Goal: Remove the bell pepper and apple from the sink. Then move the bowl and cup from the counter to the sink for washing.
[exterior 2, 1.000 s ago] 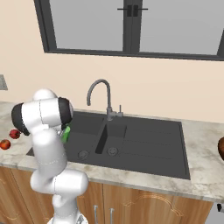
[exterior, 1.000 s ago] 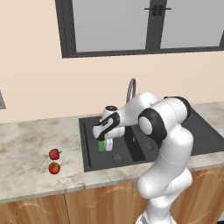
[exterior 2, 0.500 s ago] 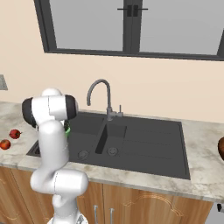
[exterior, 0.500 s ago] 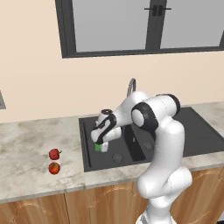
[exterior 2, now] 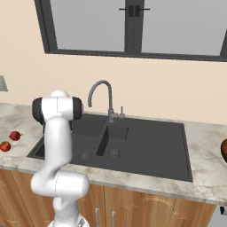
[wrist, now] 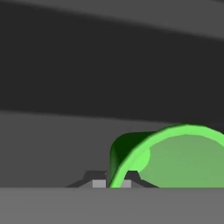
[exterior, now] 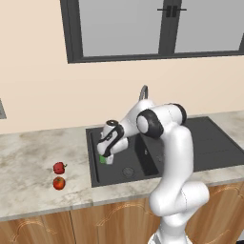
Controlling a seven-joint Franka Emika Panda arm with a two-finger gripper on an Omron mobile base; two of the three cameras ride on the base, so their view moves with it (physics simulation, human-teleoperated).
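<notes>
My gripper is shut on the rim of the green cup, low in the left end of the dark sink. In the hand view the cup fills the lower right, its wall pinched between the fingertips, with the dark basin floor behind. The deep-red bell pepper and the orange-red apple lie on the counter left of the sink, the pepper behind the apple. The brown bowl shows at the right edge of the right base view.
The curved grey faucet rises behind the sink, at the divider between the two basins. A round drain lies just right of the cup. A dark-framed window runs along the wall above.
The arm has edged slightly left with the cup, still in the left end of the sink. The pepper and apple have stayed put.
</notes>
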